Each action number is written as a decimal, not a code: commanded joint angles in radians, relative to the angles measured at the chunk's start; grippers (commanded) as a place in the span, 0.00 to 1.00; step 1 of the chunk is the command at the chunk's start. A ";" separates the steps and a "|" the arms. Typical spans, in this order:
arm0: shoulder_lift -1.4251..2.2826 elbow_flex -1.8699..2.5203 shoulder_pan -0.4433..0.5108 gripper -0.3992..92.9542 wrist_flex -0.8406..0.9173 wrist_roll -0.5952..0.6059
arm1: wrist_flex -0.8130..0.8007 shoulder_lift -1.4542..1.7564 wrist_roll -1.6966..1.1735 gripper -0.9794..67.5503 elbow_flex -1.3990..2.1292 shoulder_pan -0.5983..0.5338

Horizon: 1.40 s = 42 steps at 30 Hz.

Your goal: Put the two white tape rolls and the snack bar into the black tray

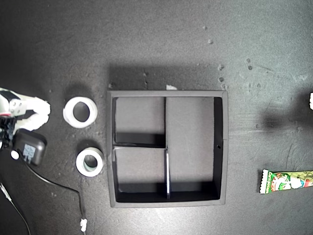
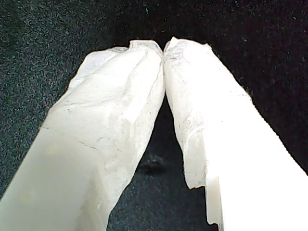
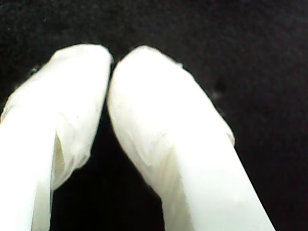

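Note:
The black tray (image 1: 166, 93) sits in the middle of the exterior view, and all three of its compartments hold nothing. Two white tape rolls lie flat on the mat to the tray's left in that view: a wider one (image 1: 68, 113) and a smaller one (image 1: 80, 164) with a greyish inner rim. At the exterior view's right edge lies the snack bar (image 1: 288, 181), partly cut off. My first gripper (image 2: 163, 49) is shut on nothing above bare mat. My second gripper (image 3: 110, 72) is likewise shut on nothing. I cannot tell which arm owns the white-wrapped gripper (image 1: 46, 108) beside the wider roll.
A small black box (image 1: 29, 148) with a cable (image 1: 58, 183) lies at the exterior view's left edge, near the smaller roll. A white scrap (image 1: 83, 225) lies at the cable's end. A sliver of another arm (image 1: 311, 100) shows at the exterior view's right edge.

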 commanded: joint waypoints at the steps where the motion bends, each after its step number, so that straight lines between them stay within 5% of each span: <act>1: 0.049 0.057 -0.044 0.01 0.018 -0.213 | -0.018 -0.011 0.110 0.01 0.012 0.137; 13: 0.049 0.057 -0.038 0.01 0.017 -0.218 | -0.035 -0.011 0.101 0.01 0.012 0.124; 20: 0.044 0.057 0.170 0.00 -0.244 -0.005 | -0.486 -0.009 -0.241 0.01 0.012 -0.149; 27: 0.043 0.002 0.259 0.05 -0.402 0.184 | -0.663 -0.009 -0.281 0.01 0.012 -0.301; 42: 0.044 -0.009 0.230 0.12 -0.541 0.207 | -0.634 -0.009 -0.075 0.01 0.012 -0.296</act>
